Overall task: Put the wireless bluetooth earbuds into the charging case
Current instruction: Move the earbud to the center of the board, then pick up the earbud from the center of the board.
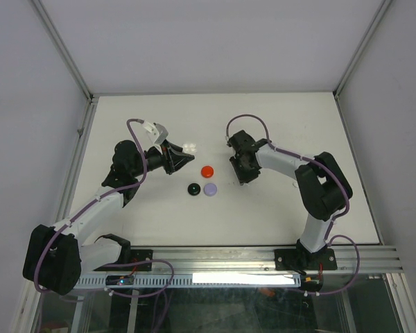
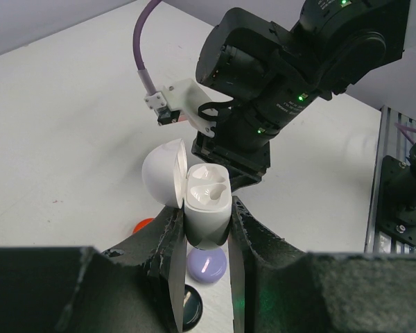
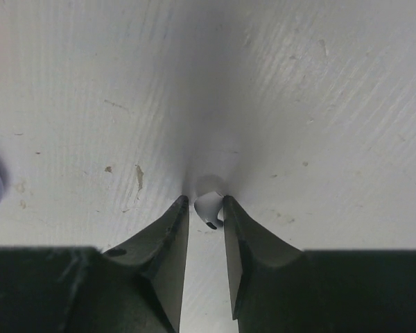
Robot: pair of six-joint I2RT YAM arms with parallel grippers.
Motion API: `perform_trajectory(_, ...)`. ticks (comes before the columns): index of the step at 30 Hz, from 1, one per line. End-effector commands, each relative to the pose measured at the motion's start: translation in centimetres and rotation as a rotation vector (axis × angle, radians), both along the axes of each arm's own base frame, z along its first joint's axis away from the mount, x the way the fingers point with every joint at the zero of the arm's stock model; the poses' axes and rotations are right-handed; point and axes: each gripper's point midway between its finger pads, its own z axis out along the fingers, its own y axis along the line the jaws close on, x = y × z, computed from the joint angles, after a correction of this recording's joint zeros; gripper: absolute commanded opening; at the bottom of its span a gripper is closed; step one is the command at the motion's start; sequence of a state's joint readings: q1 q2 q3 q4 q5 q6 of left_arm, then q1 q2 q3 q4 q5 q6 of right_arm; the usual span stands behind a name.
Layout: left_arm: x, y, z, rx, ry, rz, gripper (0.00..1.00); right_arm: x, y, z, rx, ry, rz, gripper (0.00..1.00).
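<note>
White stemmed plastic earbud lies on the white table between the fingertips of the right gripper. The jaws stand narrowly apart around it, and I cannot tell whether they pinch it. The left gripper is clamped on a white rounded plastic charging case, held off the table with its lid swung open. A red round case, a black round case and a lavender round case lie between the arms.

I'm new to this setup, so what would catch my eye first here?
The open white charging case, lid flipped back, clamped in the left gripper left of centre. Then the tiny white earbud on the table between the right gripper's fingertips. The red case, black case and lavender case lie between the arms.
</note>
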State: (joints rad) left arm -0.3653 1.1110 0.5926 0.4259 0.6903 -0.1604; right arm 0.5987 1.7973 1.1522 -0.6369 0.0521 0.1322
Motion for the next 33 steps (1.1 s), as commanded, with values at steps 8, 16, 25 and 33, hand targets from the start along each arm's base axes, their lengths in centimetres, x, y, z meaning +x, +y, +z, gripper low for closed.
perform_trajectory(8,0.2,0.0,2.5,-0.022,-0.08,-0.004,0.0,-0.2,-0.6,-0.4,-0.077,0.01,0.073,0.32)
perform_trajectory(16,0.3,-0.1,2.3,-0.019,-0.075,-0.008,0.0,-0.2,-0.6,-0.6,-0.094,0.034,0.14,0.32)
perform_trajectory(25,0.2,-0.1,2.2,-0.017,-0.072,-0.016,0.0,-0.3,-1.0,-1.4,-0.127,0.059,0.164,0.26)
perform_trajectory(33,-0.1,-0.3,2.3,-0.018,-0.077,-0.036,0.0,-0.7,-1.1,-1.3,-0.146,0.064,0.167,0.15)
